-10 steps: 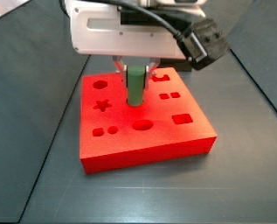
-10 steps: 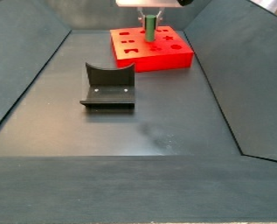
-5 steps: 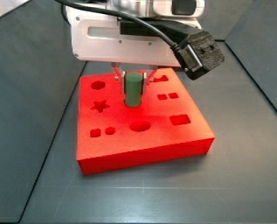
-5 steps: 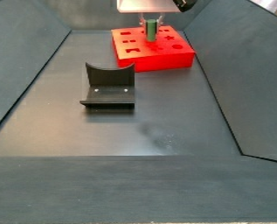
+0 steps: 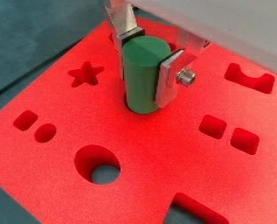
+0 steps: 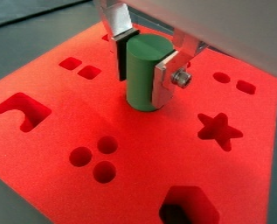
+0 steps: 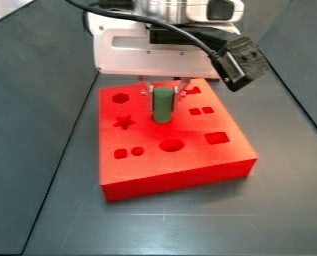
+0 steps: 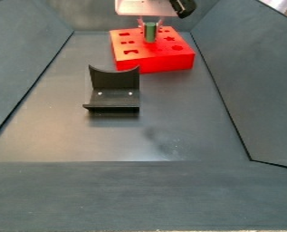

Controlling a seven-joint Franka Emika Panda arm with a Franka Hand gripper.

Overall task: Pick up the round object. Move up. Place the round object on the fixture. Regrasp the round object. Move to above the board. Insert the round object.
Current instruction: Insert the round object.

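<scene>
— Dark table [image 8: 170,127], big flat red slab board [image 7: 188,165] at its far end — where's the peg?

— Small green cylinder peg [image 5: 144,74] stands upright, clamped between the end effector [image 5: 148,54] fingers, its lower end in a round hole directly below.

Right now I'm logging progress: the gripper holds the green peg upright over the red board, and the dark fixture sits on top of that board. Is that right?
Not quite. The fixture sits on the dark floor, apart from the board, as a side view shows. The rest holds: the gripper holds the green peg upright over the red board.
</scene>
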